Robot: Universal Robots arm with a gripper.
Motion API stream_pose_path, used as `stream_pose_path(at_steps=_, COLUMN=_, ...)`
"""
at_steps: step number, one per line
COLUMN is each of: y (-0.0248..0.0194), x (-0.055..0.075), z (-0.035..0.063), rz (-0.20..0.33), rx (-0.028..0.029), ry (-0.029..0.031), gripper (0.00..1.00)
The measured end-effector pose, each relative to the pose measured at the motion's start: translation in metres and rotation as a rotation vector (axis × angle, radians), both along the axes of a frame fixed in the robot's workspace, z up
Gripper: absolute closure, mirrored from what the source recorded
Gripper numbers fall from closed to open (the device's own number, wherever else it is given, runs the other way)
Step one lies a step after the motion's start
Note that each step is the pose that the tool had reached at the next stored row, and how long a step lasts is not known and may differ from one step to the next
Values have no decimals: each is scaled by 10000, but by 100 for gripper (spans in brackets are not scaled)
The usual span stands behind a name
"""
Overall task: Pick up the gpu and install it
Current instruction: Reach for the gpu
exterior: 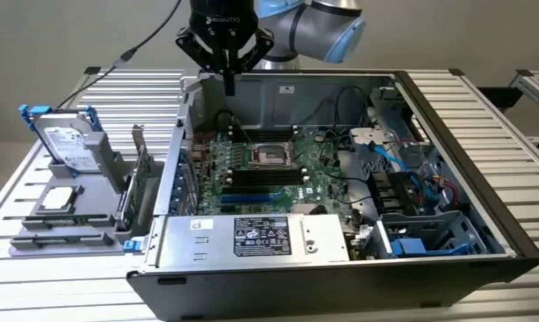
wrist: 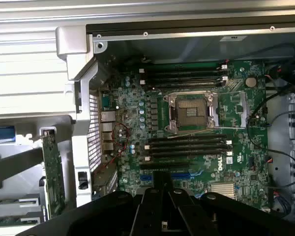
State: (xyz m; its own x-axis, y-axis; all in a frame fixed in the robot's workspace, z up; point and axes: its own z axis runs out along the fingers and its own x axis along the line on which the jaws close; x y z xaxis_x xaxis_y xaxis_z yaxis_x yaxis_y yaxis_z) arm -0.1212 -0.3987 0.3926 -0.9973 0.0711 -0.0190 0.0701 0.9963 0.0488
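Power supply (exterior: 251, 238), white label upward, lies nearest in the exterior view, inside the open computer case (exterior: 323, 288) on the slatted counter (exterior: 45, 285). The jaws are clenched on nothing and point downward, poised above the case's rear corner over the edge of the motherboard (wrist: 187, 113). The bare processor socket (wrist: 192, 110) lies below and ahead of them, and the blue expansion slots (wrist: 189, 173) lie almost directly beneath.

The gpu (exterior: 143, 184) stands on edge in a grey rack (exterior: 68, 235) outside the case. It is lower than the jaws, well apart from them, and on the other side of the case's side wall. A hard drive (exterior: 68, 144) with blue rails shares the rack, farther from the jaws than the card.

Step in hand, as judged: the approach to the pickup. The card is untouched and nothing is seated in the slots.

The pickup appears to call for parted jaws, travel sideways across the side wall, and a descent square onto the card's thin upper edge. A skewed grip on so narrow a board could tip it in the rack.
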Motion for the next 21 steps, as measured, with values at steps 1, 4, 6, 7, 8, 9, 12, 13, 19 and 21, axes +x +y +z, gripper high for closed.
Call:
stream_pose_path(at_steps=1, y=0, x=0, z=0, rz=0, rx=0, ry=0, gripper=89)
stream_pose_path(at_steps=4, y=0, x=0, z=0, rz=-1, rx=0, ry=0, gripper=89)
stream_pose_path(at_steps=6, y=1, x=-1, z=0, rz=-2, rx=0, ry=0, gripper=89)
stream_pose_path(at_steps=7, y=1, x=-1, z=0, rz=-2, rx=-1, ry=0, gripper=89)
stream_pose_path(at_steps=8, y=1, x=-1, z=0, rz=-2, rx=-1, ry=1, gripper=89)
stream_pose_path(at_steps=9, y=1, x=-1, z=0, rz=-1, rx=0, ry=0, gripper=89)
stream_pose_path(at_steps=12, y=10, x=-116, z=0, rz=-1, rx=13, ry=60, gripper=89)
stream_pose_path(at_steps=13, y=14, x=-156, z=0, rz=-2, rx=17, ry=91, gripper=89)
stream_pose_path(at_steps=19, y=28, x=-397, z=-6, rz=0, rx=25, ry=343, gripper=89)
stream_pose_path(at_steps=21, y=28, x=-488, z=-13, rz=-2, rx=24, ry=345, gripper=89)
